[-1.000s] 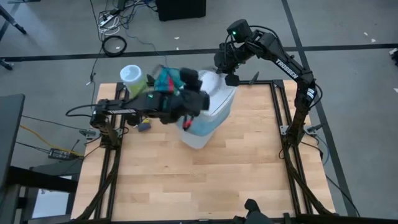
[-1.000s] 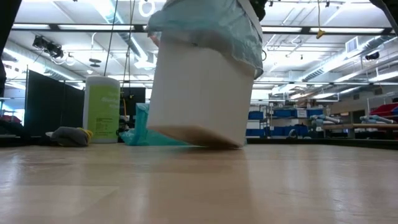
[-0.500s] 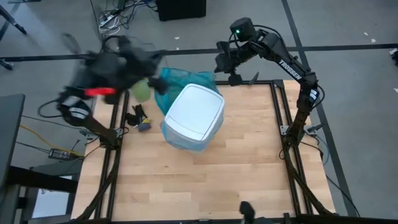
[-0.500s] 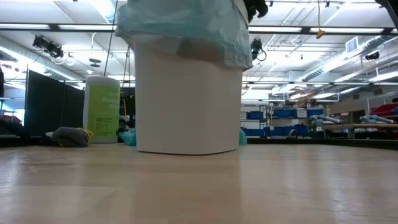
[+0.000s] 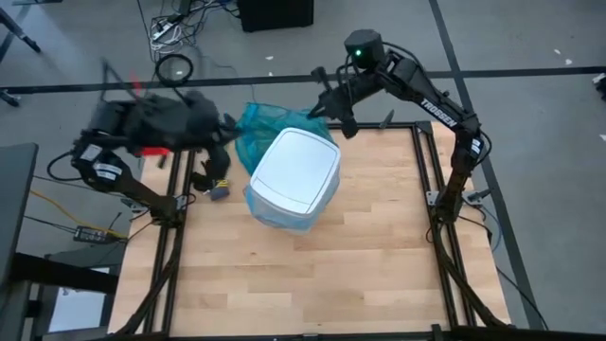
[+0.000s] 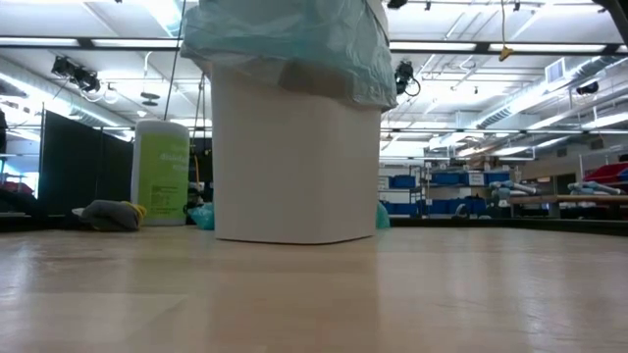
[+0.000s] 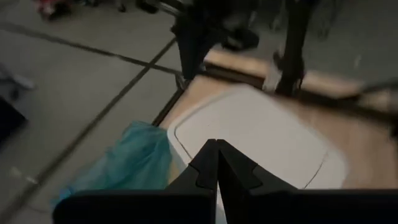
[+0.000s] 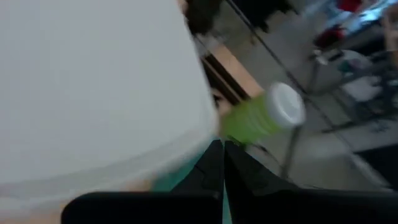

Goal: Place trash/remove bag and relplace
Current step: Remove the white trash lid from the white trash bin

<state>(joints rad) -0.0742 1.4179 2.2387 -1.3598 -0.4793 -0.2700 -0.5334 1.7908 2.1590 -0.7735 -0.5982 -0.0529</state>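
From above, the white bin's (image 5: 295,172) lid is seen, far-centre on the counter (image 5: 312,275), while the sky-blue bag (image 6: 294,44) draped over its rim is also caught from the low camera. The left pincer (image 7: 214,163) and right pincer (image 8: 222,160) are both shown pressed together and empty in their wrist views. A teal bag (image 5: 263,125) is spotted just beside the bin's far-left side.

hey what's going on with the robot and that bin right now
A white plastic bin with a light sky-blue liner around its rim stands upright on the wooden table, touched by neither arm. The left gripper is shut and empty, above the table's far-left part. The right gripper, also shut, hovers near the bin's far rim. A teal-green plastic bag lies behind the bin, with a green canister nearby.
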